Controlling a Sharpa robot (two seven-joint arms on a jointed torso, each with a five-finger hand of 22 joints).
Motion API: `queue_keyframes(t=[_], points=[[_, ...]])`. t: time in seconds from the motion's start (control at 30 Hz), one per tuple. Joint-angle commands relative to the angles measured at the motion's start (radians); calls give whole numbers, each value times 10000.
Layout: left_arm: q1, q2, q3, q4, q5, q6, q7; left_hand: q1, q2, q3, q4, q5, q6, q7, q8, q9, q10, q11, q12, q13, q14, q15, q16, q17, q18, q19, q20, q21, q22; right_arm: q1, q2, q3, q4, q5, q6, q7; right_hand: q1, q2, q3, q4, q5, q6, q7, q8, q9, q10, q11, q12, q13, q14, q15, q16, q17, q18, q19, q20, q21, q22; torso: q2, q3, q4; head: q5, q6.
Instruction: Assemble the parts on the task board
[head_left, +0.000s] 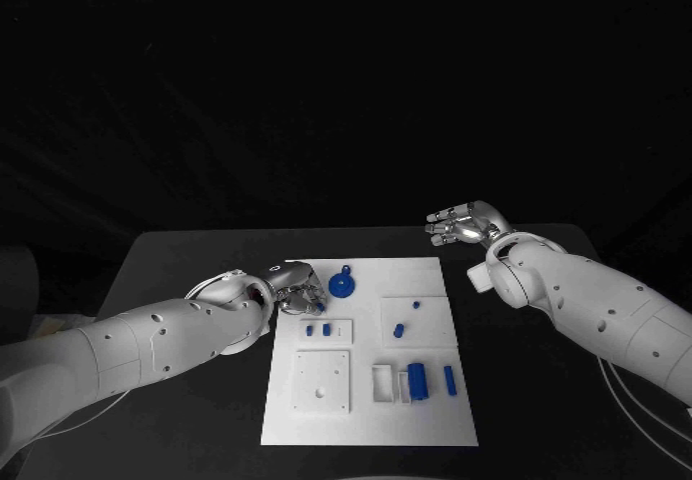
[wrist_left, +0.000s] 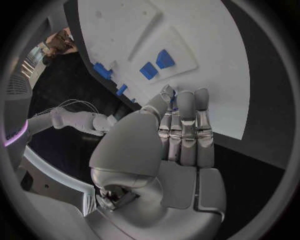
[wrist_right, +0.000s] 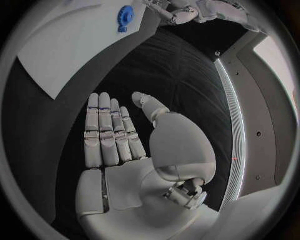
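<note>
Task board (head_left: 433, 420) sits mid-table on the black table (head_left: 188, 260), long side running away from the robot. You've got a blue gear-like round part (head_left: 342, 285) at the board's far-left area, two small blue parts (head_left: 317, 328) just nearer on the board's left side, another small blue part (head_left: 400, 329) near the board's centre, and a bigger blue block (head_left: 417, 380) with a slim blue part (head_left: 450, 379) beside it on the board's near-right area. White raised plate (head_left: 323, 380) takes the board's near-left area.

Left hand (head_left: 296, 287) is at the board's far-left edge, just beside the gear part, fingertips down on or over the board. In your left wrist view the fingers (wrist_left: 185, 125) lie together and bent towards the thumb, tips at the board edge with a bit of blue between them; can't tell if it's actually pinching anything.

Right hand (head_left: 464, 224) is off the board, past its far-right corner, above the table. Right wrist view shows its fingers (wrist_right: 109, 130) extended, thumb apart, nothing in it
</note>
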Motion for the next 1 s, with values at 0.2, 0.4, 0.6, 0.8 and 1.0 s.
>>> queue_keyframes(t=[0.2,0.4,0.6,0.8,1.0], points=[[-25,24,2,23,-236,506,-248,-13,79,36,-46,17,21,21,62,8,29,45,35,8,-1,8,-75,19,27,-63,-47,70,211,-3,-10,5,-8,-25,109,51,-21,-43,26,8,23,47,-7,-2,2,-29,1,-32,-14,-57,-4,-12,-14,-56,32,34,-46,-5,0,1,2,-19,-8],[-24,23,-2,24,-434,759,-382,-2,71,25,-55,20,26,21,66,8,34,45,37,10,-27,12,-57,34,25,-102,-42,92,217,-4,-8,5,-19,-25,113,50,-21,-43,26,8,23,47,-7,-2,2,-29,1,-32,-14,-57,-4,-12,-14,-56,32,34,-46,-5,2,-7,11,-22,-36],[-24,54,-6,46,-505,740,-325,0,64,16,-61,12,37,18,65,8,50,39,38,10,-27,8,-40,41,24,-107,-44,114,216,-6,9,5,-27,-25,120,50,-29,-43,11,14,24,47,-5,0,2,-30,3,-32,-14,-57,-3,-10,-15,-58,29,37,-49,-6,2,-11,6,-16,-27],[-25,70,-8,99,-83,175,-23,-99,-3,-118,51,-120,-214,26,55,-30,-151,99,34,6,-42,51,-43,38,3,-89,-4,72,165,-12,20,5,-34,-25,136,47,-29,-43,11,14,24,47,-5,0,2,-30,3,-32,-14,-57,-3,-10,-15,-58,29,37,-49,-6,6,-9,4,-5,-24],[-25,79,-8,112,208,-227,226,-81,-29,-163,121,-124,-279,30,63,-23,-205,121,41,9,-26,64,-53,34,16,-32,11,-4,148,-25,31,5,-35,-25,161,46,-29,-43,11,14,24,47,-5,0,2,-30,3,-32,-14,-57,-3,-10,-15,-58,29,37,-49,-6,-1,1,-3,-8,-39]])
